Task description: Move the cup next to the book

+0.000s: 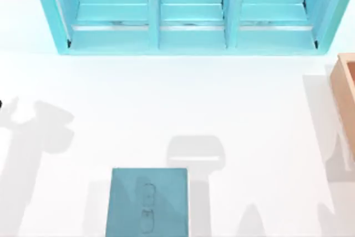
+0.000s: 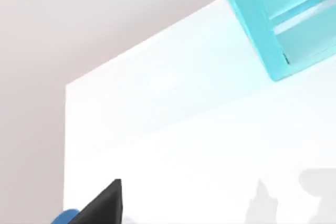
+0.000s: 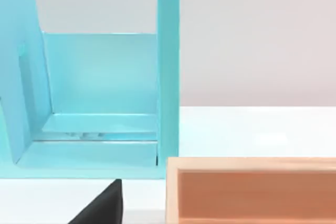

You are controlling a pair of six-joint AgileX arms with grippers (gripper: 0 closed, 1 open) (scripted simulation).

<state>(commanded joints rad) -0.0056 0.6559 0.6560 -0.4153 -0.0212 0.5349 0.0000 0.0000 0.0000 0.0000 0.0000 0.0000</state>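
The book [image 1: 147,202], a flat teal-blue slab with faint small figures embossed down the middle of its cover, lies at the desk's [image 1: 177,115] near edge, left of centre, running off the bottom of the top view. Smooth white desk lies open all around it. At the far edge stands a glossy light-blue three-bay shelf unit [image 1: 191,12]. A tan open box [image 1: 346,90] sits at the right edge. Whether either arm's jaws are apart or together cannot be told.

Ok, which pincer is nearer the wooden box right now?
Right. The right pincer is close beside the wooden box; the left pincer is over by the shelf's left corner, on the table's opposite side.
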